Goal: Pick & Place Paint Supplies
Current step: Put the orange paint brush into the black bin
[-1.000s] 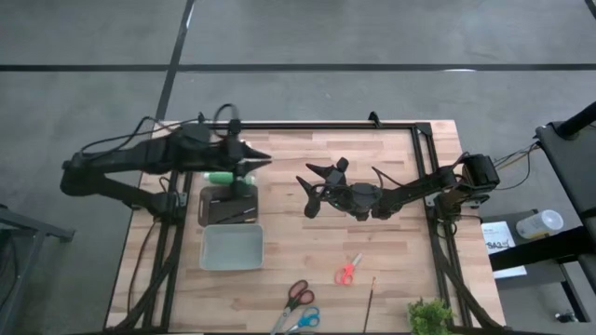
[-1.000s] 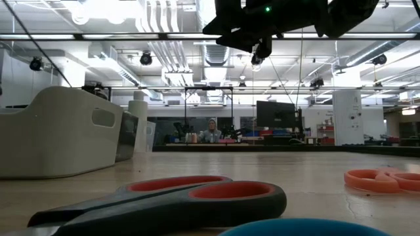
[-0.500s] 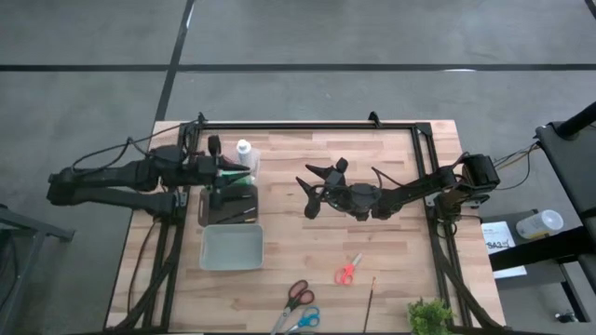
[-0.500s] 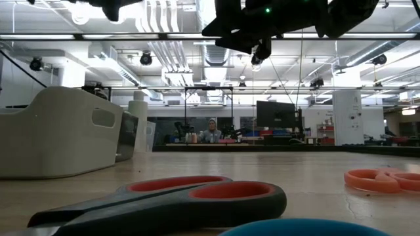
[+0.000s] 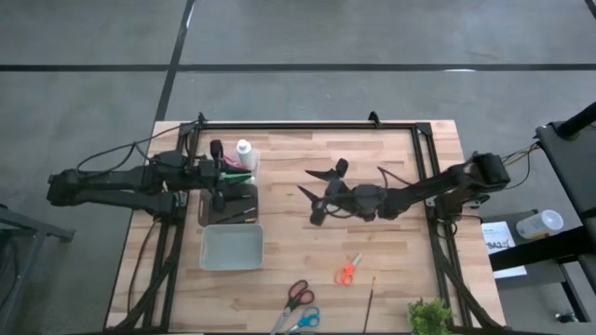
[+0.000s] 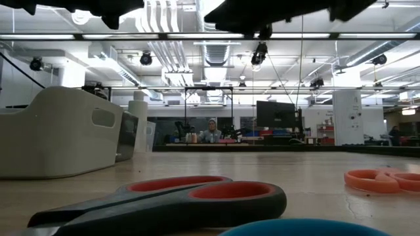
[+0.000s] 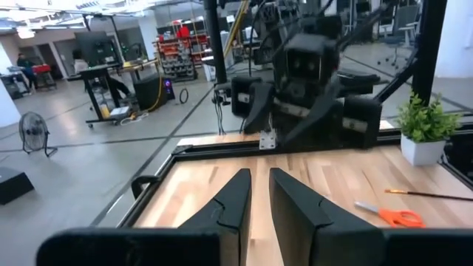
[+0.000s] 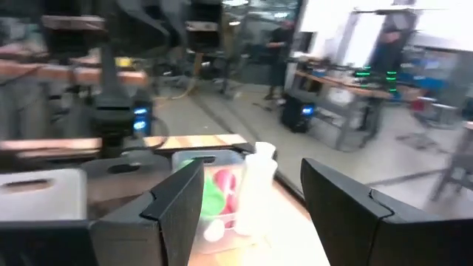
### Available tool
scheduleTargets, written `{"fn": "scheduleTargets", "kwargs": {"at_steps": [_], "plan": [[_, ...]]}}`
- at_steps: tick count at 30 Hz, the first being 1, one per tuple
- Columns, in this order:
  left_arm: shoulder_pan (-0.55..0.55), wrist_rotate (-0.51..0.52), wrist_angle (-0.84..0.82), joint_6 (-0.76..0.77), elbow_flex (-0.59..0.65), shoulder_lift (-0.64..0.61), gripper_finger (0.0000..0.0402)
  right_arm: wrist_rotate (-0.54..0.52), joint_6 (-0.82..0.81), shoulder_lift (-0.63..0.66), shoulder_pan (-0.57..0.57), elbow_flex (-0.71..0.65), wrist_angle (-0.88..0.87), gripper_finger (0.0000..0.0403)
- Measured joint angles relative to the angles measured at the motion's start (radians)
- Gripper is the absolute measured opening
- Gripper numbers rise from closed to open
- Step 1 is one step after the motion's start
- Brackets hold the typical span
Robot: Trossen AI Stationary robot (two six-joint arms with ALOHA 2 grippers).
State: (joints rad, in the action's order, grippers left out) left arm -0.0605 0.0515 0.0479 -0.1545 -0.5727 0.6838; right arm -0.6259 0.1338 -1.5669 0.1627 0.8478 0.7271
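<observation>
A clear bin behind the black bin at the table's left holds a green bottle (image 8: 210,193) and a red bottle (image 8: 230,185). A white bottle (image 5: 244,153) stands upright on the wood just beyond the black bin's far right corner. One thin brown-handled brush (image 5: 372,298) lies flat near the front edge. My left gripper (image 5: 226,176) hovers level over the black bin's far edge; its fingers (image 7: 238,198) stand a narrow gap apart with nothing between them. My right gripper (image 5: 315,194) hangs about half open above the table's middle, facing the bottles, and holds nothing.
A white tray (image 5: 232,247) sits in front of the black bin. Orange scissors (image 5: 348,271), red-handled scissors (image 5: 298,294) and blue-handled scissors (image 5: 307,319) lie near the front edge. A small potted plant (image 5: 429,316) stands at the front right corner. A black frame (image 5: 307,125) borders the table.
My left gripper has drawn back toward the table's left edge and sunk, uncovering the white bottle; the gap between its fingers looks unchanged. My right gripper has rolled a little and risen slightly above the table's middle, still about half open.
</observation>
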Motion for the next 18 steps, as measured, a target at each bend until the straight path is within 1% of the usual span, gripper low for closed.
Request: {"fn": "scheduleTargets", "kwargs": {"at_steps": [4,7,10,12,14,16,18], "plan": [[0.000,0.001,-0.014,0.003,0.006,0.000,0.0058,0.127,-0.095,0.144,-0.002,0.002,-0.266,0.0223],[0.000,0.000,-0.024,0.003,0.006,0.000,0.0058,0.149,-0.246,0.255,0.000,0.047,-0.559,0.0223],[0.000,0.000,-0.027,0.003,0.006,0.000,0.0058,0.148,-0.410,0.335,0.004,0.140,-0.897,0.0223],[0.000,0.000,-0.027,0.003,0.006,0.000,0.0058,0.148,-0.520,0.354,0.012,0.213,-1.102,0.0223],[0.000,0.000,-0.032,0.003,0.006,0.001,0.0058,0.148,-0.619,0.357,0.024,0.286,-1.271,0.0223],[0.000,0.000,-0.039,0.003,0.006,0.000,0.0058,0.148,-0.707,0.349,0.038,0.351,-1.411,0.0222],[0.000,0.000,-0.061,0.003,0.006,0.000,0.0058,0.149,-0.778,0.338,0.049,0.406,-1.514,0.0222]]}}
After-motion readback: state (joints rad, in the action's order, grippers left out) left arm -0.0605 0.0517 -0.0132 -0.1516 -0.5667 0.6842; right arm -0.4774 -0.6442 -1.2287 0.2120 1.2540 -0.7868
